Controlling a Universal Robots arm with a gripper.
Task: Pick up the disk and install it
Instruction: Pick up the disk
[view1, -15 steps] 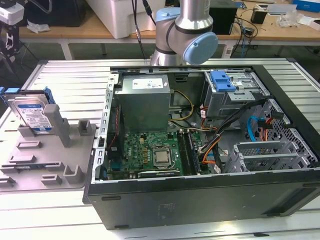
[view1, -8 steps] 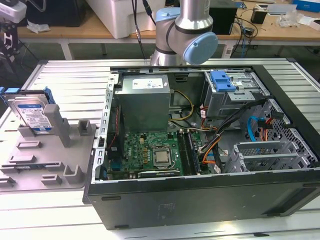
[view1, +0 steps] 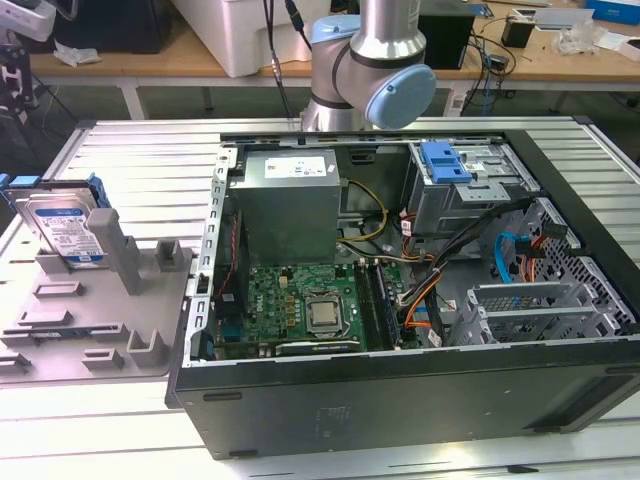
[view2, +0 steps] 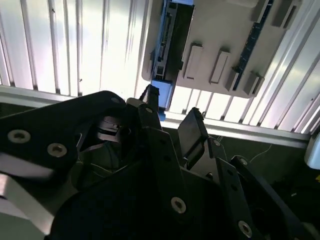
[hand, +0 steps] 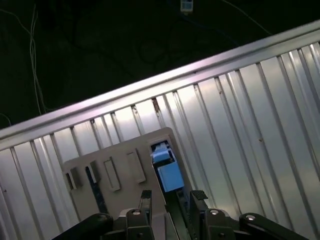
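The disk (view1: 65, 230) stands on edge in a slot of the grey fixture plate (view1: 100, 320) at the exterior view's left, its white-and-blue label facing out and a blue caddy around it. In the first wrist view the caddy's blue end (hand: 167, 172) shows on the fixture (hand: 115, 170), just beyond my gripper (hand: 172, 196). The gripper is open, its two black fingers apart and in line with the disk, not touching it. In the second wrist view the disk (view2: 172, 40) shows edge-on past the gripper (view2: 170, 117).
An open computer case (view1: 400, 400) lies to the exterior view's right of the fixture. It holds a grey power supply box (view1: 290, 200), a motherboard (view1: 300, 305), cables and a drive bay with a blue bracket (view1: 445, 162). My arm (view1: 370, 70) rises behind it. The table (view1: 130, 145) is ribbed metal.
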